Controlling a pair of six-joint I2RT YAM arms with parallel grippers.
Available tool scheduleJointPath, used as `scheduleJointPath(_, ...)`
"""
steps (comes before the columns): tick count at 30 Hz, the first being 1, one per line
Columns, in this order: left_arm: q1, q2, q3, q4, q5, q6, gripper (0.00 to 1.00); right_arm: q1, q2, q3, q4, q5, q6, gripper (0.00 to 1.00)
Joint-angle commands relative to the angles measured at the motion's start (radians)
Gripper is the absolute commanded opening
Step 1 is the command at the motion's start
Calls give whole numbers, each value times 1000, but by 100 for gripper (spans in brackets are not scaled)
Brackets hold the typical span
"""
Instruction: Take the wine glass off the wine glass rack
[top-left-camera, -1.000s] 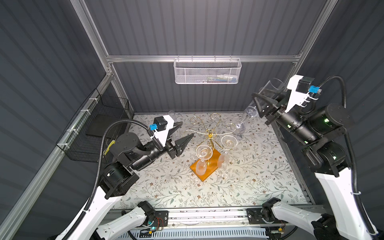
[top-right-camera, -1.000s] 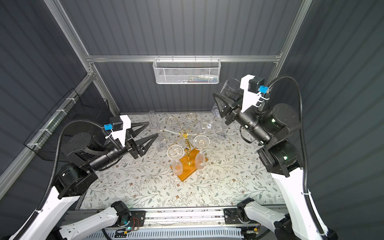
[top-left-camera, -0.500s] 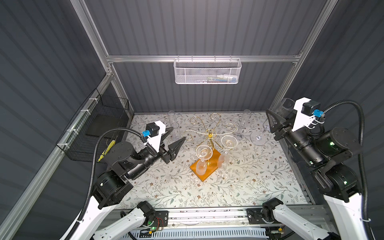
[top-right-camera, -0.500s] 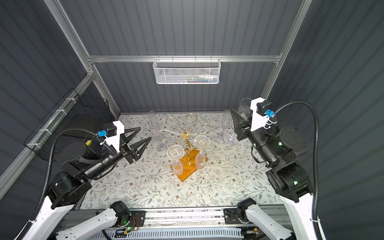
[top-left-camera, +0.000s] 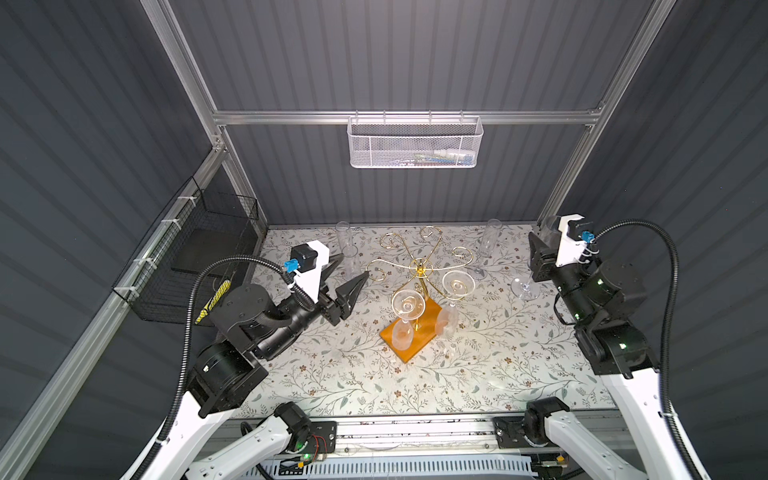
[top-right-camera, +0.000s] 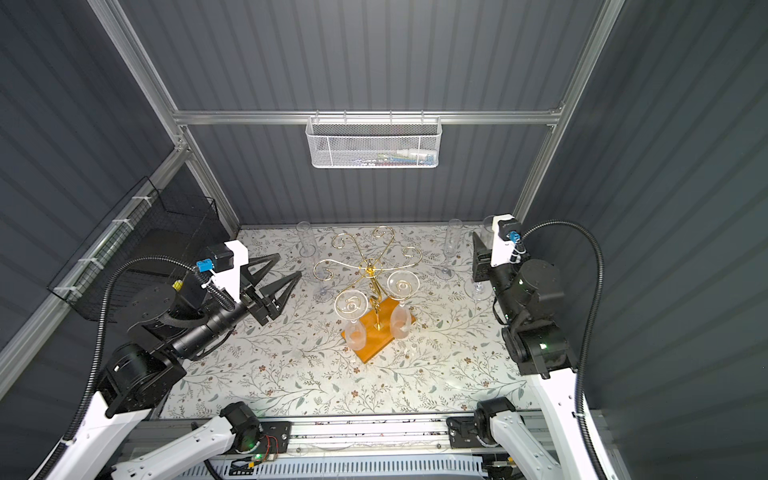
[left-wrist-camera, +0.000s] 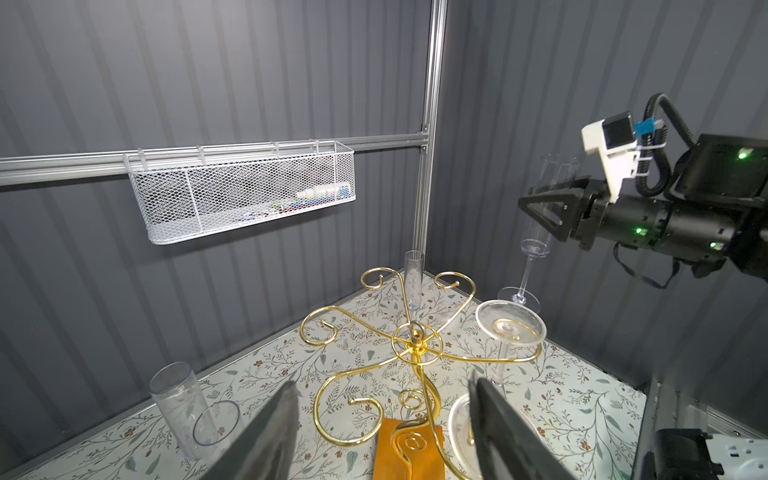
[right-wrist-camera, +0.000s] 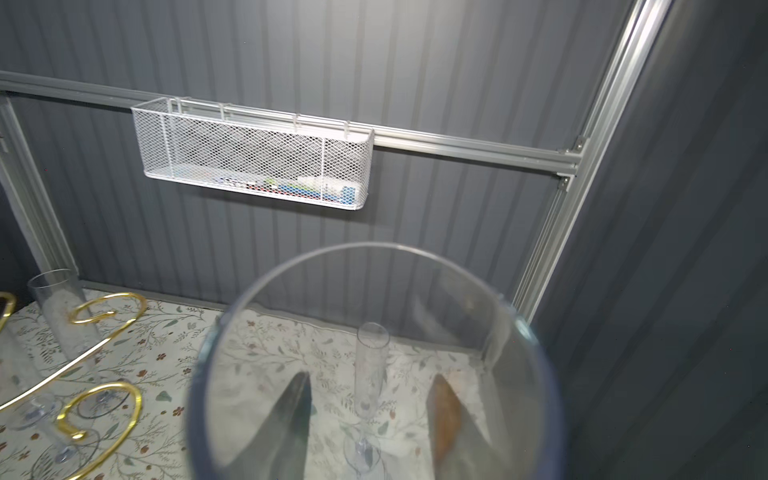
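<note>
The wine glass rack (top-left-camera: 420, 266) (top-right-camera: 368, 266) (left-wrist-camera: 415, 340), gold wire on an orange wooden base (top-left-camera: 415, 345), stands mid-table. Two glasses hang upside down from it, their feet at the arms (top-left-camera: 408, 305) (top-left-camera: 458, 284). My right gripper (top-left-camera: 539, 259) (top-right-camera: 482, 261) (right-wrist-camera: 370, 378) is shut on the bowl of an upright wine glass (left-wrist-camera: 536, 245) (right-wrist-camera: 374, 270) at the back right. Its foot (top-left-camera: 525, 289) (top-right-camera: 478, 289) is well above the tabletop, clear of the rack. My left gripper (top-left-camera: 353, 267) (top-right-camera: 289, 266) (left-wrist-camera: 382, 382) hangs open left of the rack, holding nothing.
Clear glasses stand at the back left (top-left-camera: 345, 245) (left-wrist-camera: 183, 407) and back right (top-left-camera: 488, 245). A white mesh basket (top-left-camera: 413, 143) hangs on the back wall and a black wire basket (top-left-camera: 199, 257) on the left wall. The right wall is close beside the held glass.
The right arm has swung down and to the right, turning the held glass upright and lowering it toward the tabletop at the back right. The left arm has shifted slightly, still open.
</note>
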Motion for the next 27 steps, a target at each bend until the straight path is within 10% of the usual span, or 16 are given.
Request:
scheduleJointPath(1,-6,19,-13,51,-43,-25,67,-72,16,-62,215,-82,65,39)
scheduleJointPath(27,-5,94,-153,315,-553,5,70,-281,658,-143,855,-233,42,39)
